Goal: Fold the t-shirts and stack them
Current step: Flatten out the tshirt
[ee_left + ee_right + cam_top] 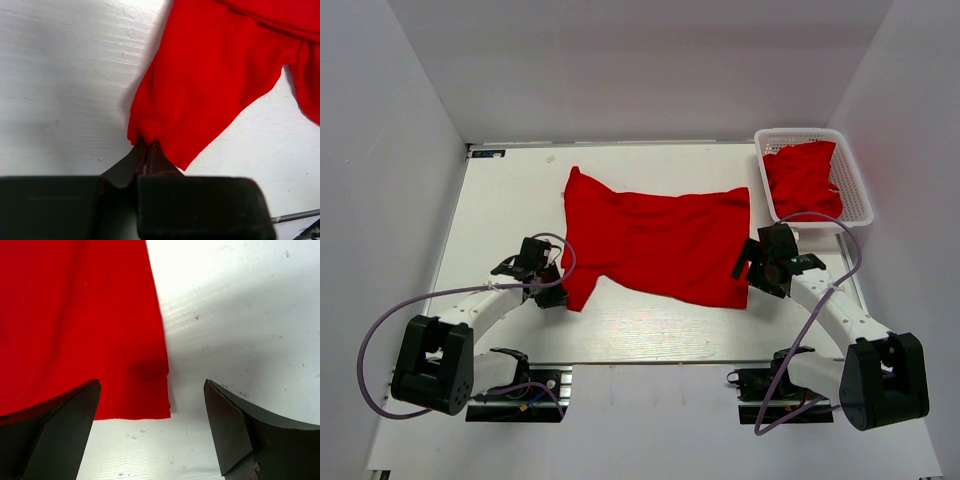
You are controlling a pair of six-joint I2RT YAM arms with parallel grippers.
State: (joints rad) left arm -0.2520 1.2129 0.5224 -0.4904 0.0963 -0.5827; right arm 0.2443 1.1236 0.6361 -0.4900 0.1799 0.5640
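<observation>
Red t-shirt (pixel 210 75), corner lost between fingers (pixel 161 159)

Red shirt (pixel 660 245) spread wrinkled mid-table, near-left corner pinched in my left gripper (pixel 147 152); second shirt (pixel 802 178) crumpled in basket (pixel 857 180).

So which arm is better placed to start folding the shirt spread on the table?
Left, I would say. The left gripper is shut on a corner of the t-shirt, ready to pull it over. The right gripper is open at the other edge, holding nothing.
</observation>
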